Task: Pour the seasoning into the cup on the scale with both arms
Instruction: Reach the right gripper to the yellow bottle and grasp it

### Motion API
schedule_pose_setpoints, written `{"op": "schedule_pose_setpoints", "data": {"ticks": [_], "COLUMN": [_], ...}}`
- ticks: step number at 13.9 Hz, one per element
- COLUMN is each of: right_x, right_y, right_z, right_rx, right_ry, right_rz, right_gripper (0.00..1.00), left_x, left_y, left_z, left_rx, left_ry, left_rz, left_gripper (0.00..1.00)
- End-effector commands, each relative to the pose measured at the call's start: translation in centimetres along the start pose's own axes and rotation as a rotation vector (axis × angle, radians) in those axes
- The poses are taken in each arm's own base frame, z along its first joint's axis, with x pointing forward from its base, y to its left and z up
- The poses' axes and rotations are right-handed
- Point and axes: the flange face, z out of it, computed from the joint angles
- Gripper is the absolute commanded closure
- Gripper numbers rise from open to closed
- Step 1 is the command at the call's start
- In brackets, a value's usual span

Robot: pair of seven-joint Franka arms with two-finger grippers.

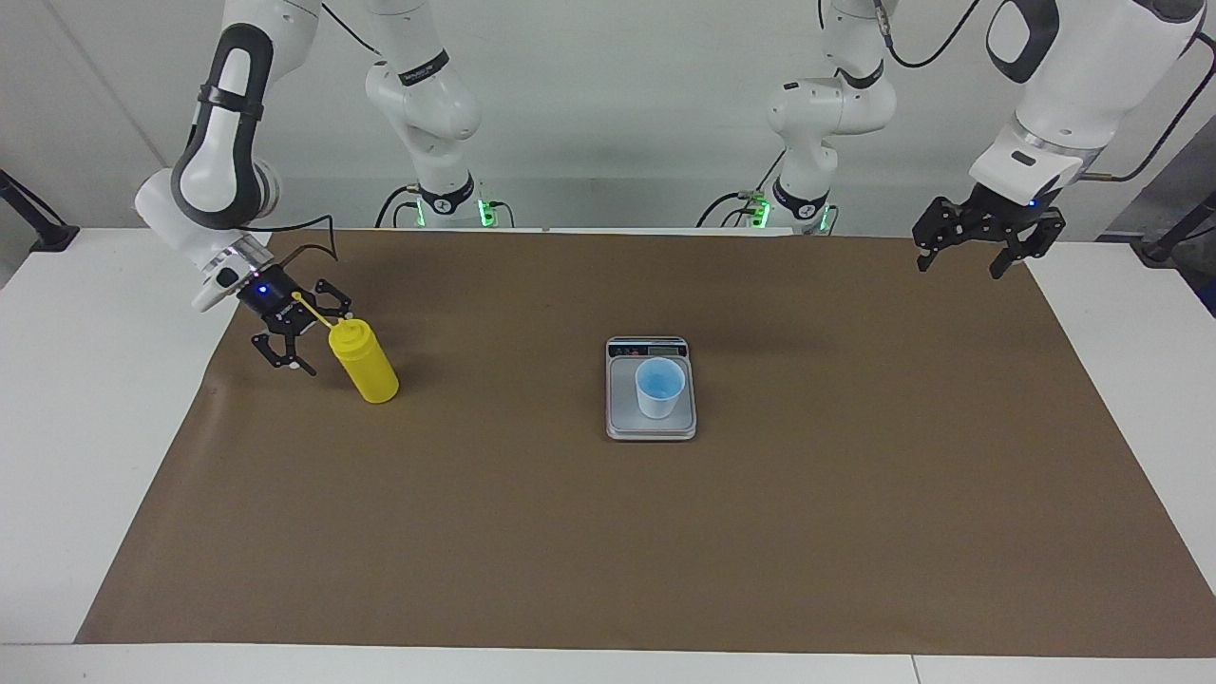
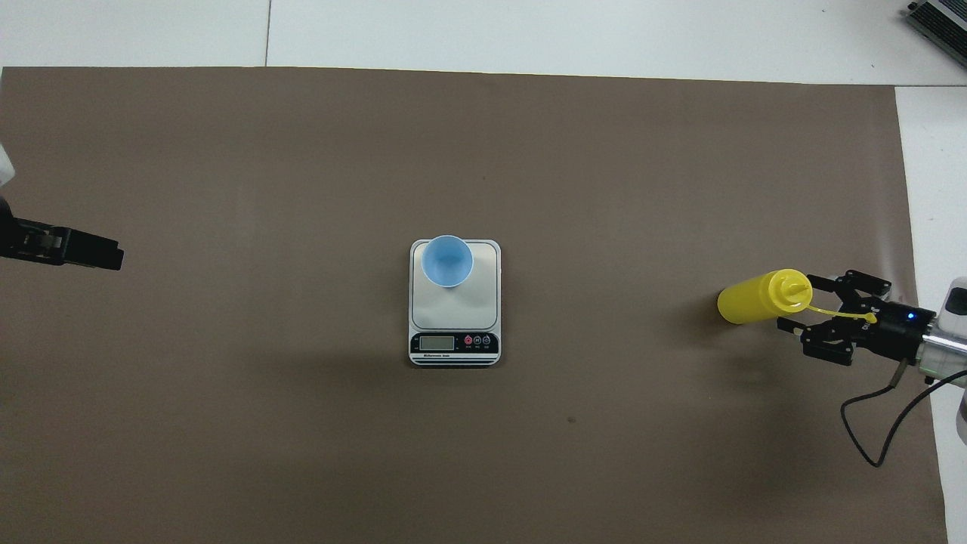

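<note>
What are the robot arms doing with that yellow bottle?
The right gripper is open and right beside the yellow squeeze bottle, which stands on the brown mat; it has not grabbed it. The light blue cup sits on the kitchen scale in the middle. The left gripper waits, open, over the mat's side edge.

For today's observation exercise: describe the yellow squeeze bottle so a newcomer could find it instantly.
Start from the brown mat and go toward the right arm's end. There the yellow squeeze bottle stands beside the open right claw. It is the only yellow thing, taller than the blue cup on the scale.
</note>
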Motion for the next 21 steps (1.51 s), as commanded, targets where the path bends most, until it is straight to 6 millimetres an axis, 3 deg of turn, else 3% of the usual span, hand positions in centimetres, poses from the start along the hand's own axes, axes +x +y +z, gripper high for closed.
{"op": "schedule_pose_setpoints", "data": {"ticks": [1, 3, 10, 14, 20, 21], "right_x": [-0.4, 0.4, -0.3, 1.1, 2.0, 2.3], "right_y": [-0.2, -0.6, -1.1, -2.2, -3.0, -3.3], "right_z": [1.7, 2.6, 5.6, 7.6, 8.9, 9.2], "right_rx": [-0.007, -0.006, 0.012, 0.03, 0.041, 0.047], "right_ry": [0.047, 0.082, 0.156, 0.201, 0.214, 0.213], "right_rz": [-0.02, -0.015, -0.008, 0.008, 0.01, 0.006], "right_gripper": [0.0, 0.0, 0.0, 0.0, 0.0, 0.13], "left_x": [-0.6, -0.7, -0.8, -0.8, -0.8, -0.8], "left_y": [-0.1, -0.1, -0.5, -0.9, -0.9, -0.9], "left_z": [-0.5, -0.3, -0.4, -0.4, -0.4, -0.4], "left_rx": [-0.014, -0.013, -0.013, -0.013, -0.013, -0.013], "left_ry": [-0.012, -0.021, -0.018, -0.018, -0.018, -0.018], "left_rz": [-0.017, -0.017, -0.022, -0.03, -0.03, -0.03], "left_gripper": [0.0, 0.0, 0.0, 0.0, 0.0, 0.0]}}
